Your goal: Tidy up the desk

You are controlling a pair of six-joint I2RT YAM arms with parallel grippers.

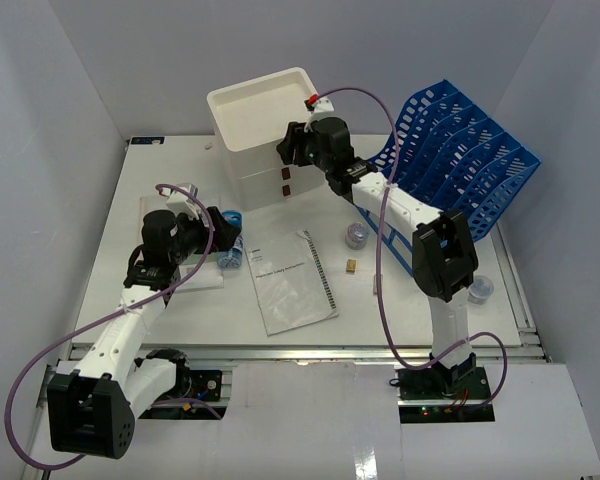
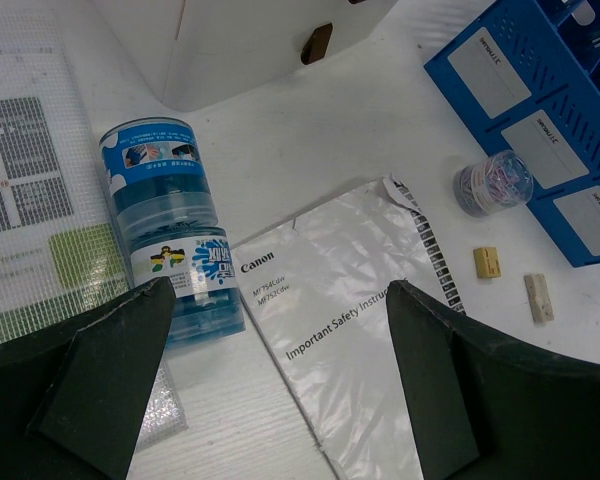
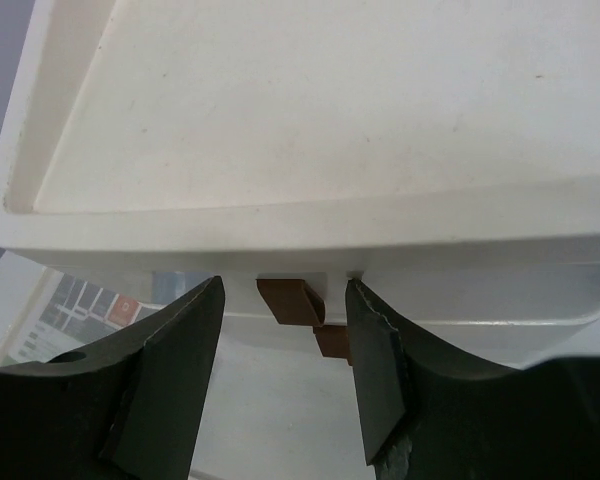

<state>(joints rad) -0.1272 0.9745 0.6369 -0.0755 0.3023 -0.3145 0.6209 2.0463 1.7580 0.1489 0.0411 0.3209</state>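
The white desk [image 1: 160, 190] spans the floor of the view under both arms. The right gripper [image 3: 283, 300], jaws apart, straddles the top brown handle [image 3: 292, 302] of the drawer box [image 3: 310, 120] without touching it. The left gripper [image 2: 275, 300], jaws wide apart, hovers over stacked blue canisters [image 2: 170, 235] lying just beside a booklet [image 2: 350, 350] printed "Canon" and "Important Safety Instru…".
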